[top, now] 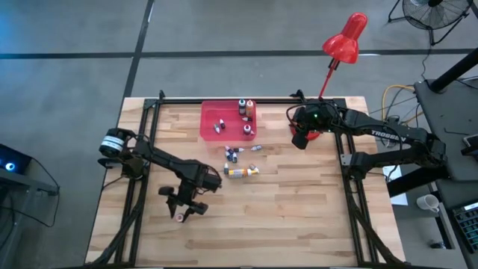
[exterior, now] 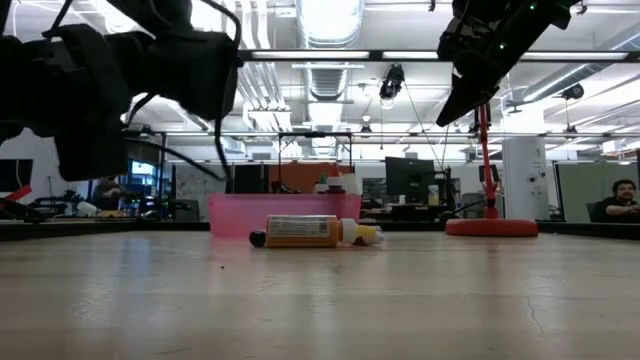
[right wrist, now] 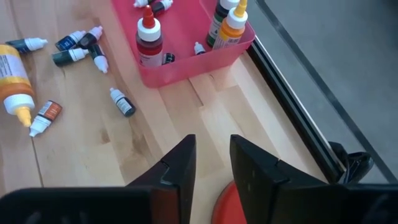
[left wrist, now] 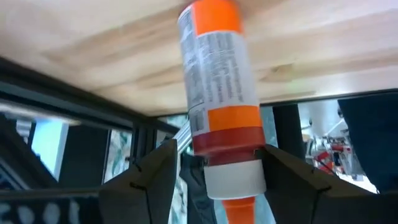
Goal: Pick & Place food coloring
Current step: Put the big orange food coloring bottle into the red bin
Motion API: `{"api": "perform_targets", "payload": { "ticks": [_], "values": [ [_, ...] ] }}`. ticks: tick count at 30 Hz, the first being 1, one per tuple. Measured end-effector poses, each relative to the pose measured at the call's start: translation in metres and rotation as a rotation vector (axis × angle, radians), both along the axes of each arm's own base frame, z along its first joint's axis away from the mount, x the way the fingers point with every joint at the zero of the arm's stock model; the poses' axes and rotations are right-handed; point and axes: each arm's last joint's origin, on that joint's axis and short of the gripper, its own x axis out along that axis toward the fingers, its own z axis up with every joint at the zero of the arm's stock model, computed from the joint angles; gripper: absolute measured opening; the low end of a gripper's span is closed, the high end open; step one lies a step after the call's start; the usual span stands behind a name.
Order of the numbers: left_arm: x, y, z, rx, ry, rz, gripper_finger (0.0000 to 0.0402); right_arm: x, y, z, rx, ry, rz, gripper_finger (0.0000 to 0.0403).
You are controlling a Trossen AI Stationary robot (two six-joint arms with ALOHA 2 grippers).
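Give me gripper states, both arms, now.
Left gripper: part open at an orange food coloring bottle.
Right gripper: empty, slightly open, hovering beside the pink tray.

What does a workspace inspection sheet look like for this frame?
Surface: wooden table, bare at the front.
Job's things: pink tray holds several bottles, three upright; small dropper bottles lie loose in front of it beside a large orange bottle.
Clutter: red desk lamp at the back right.
Grippers: left gripper is part open at an orange-labelled bottle; right gripper hangs near the lamp base, jaws slightly apart, empty.
Cables: yellow cables off the right edge.
Surroundings: desks, monitors, a seated person far right.
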Motion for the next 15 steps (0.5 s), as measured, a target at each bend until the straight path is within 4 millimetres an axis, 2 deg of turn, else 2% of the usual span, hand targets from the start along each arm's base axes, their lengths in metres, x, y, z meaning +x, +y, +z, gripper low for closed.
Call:
{"api": "perform_targets", "payload": {
  "ticks": [11, 15],
  "values": [
    [0.008, 0.001, 0.005, 0.153, -0.059, -0.015, 0.0192, 0.0, 0.0, 0.0, -0.002, -0.003, 0.0, 0.0087],
    [0.013, 0.003, 0.01, 0.267, -0.101, -0.031, 0.0192, 0.0, 0.0, 0.0, -0.001, -0.002, 0.001, 0.0082]
  ]
}}
